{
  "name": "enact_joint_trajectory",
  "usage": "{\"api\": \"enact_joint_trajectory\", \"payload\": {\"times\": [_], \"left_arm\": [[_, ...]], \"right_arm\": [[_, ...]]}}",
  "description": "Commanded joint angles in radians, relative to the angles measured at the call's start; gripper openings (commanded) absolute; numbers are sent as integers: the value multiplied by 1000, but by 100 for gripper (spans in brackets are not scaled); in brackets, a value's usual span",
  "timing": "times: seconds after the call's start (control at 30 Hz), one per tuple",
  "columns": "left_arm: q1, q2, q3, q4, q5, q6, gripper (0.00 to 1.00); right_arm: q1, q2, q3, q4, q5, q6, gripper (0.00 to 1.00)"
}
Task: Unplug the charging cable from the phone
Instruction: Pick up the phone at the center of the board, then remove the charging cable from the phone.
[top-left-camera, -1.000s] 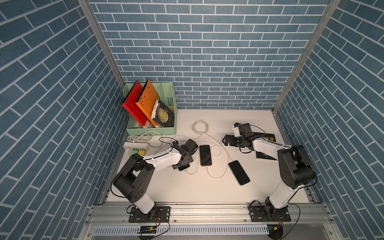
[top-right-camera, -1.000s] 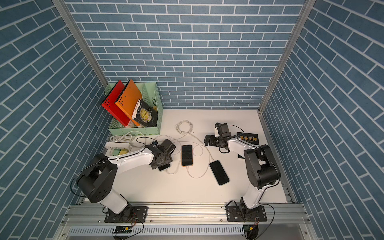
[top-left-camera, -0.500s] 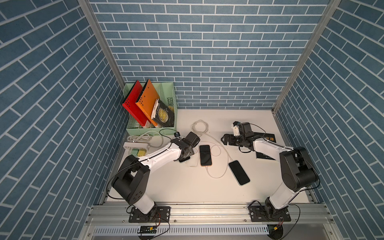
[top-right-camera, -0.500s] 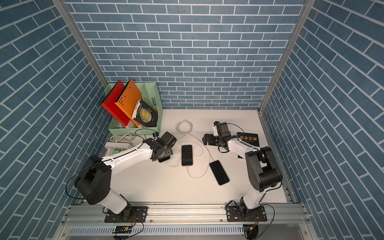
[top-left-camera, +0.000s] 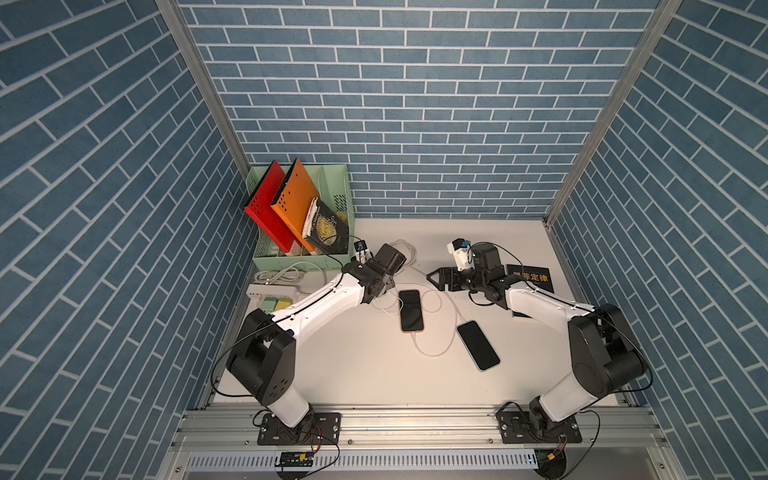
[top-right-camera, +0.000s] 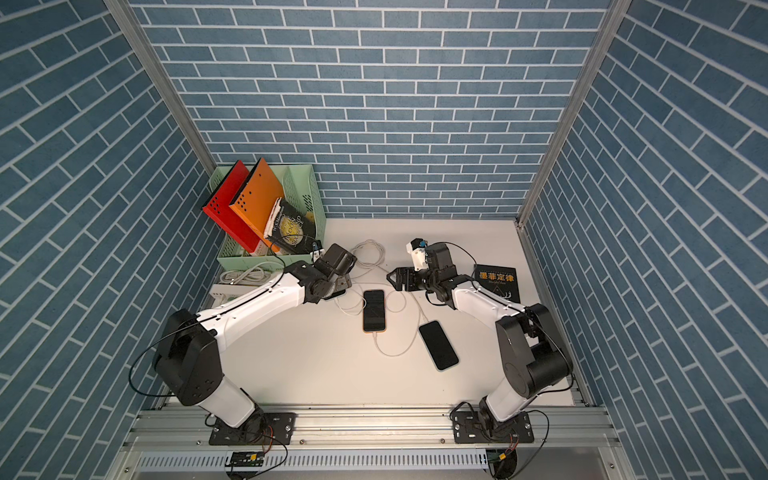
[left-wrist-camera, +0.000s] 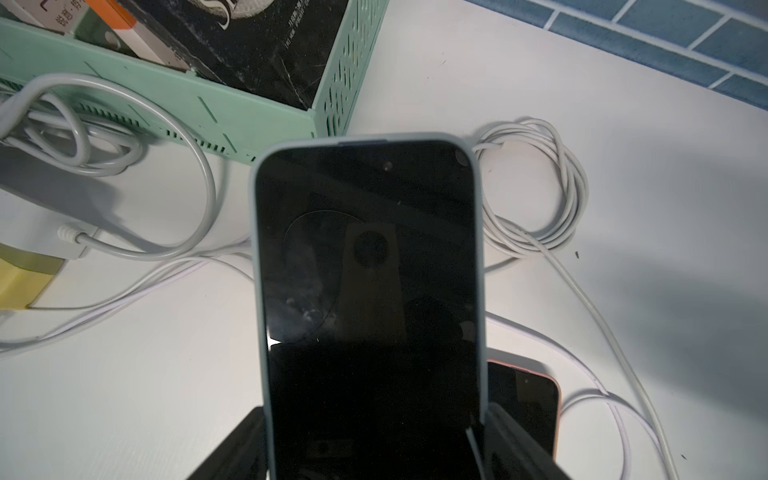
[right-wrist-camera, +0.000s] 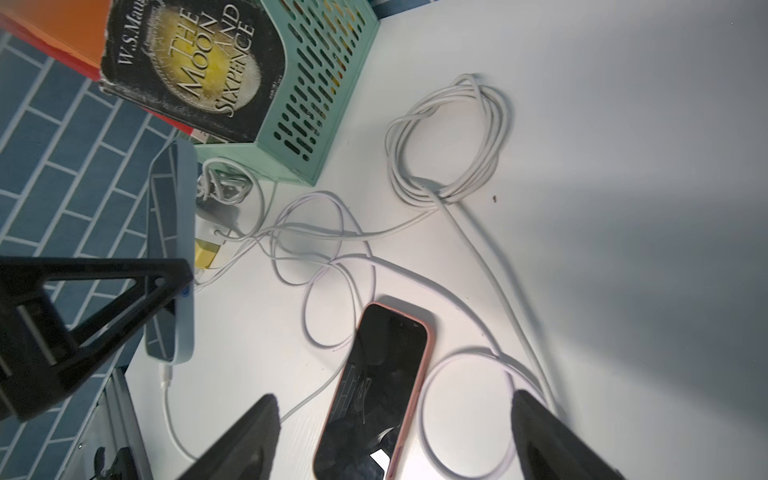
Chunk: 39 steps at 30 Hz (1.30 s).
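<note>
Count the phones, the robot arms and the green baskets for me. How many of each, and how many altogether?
Phones: 3 (orange-cased phone, pale-cased phone, grey-blue phone in the left fingers)
Robot arms: 2 (left arm, right arm)
Green baskets: 1 (green basket)
Total: 6

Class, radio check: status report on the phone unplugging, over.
Left pincer shut on blue-cased phone. Right pincer open, empty. Charging cable plugged in. Cable coil nearby.

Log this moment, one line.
left gripper: holding pale blue-cased phone | white cable: plugged in | right gripper: open
</note>
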Motion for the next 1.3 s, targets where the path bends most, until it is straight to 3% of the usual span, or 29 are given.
{"api": "enact_joint_trajectory", "payload": {"times": [0.0,0.4,1.27], "left_arm": [[7,5,41,15,-58,42,33],[19,-21,54,59,-34,41,33],[46,-78,25,90,19,27,33]], "right_arm": [[27,-26,-19,74,-110,-30,87],[115,12,-69,357,-303,66,80],[241,235,76,464,-323,137,72]]}}
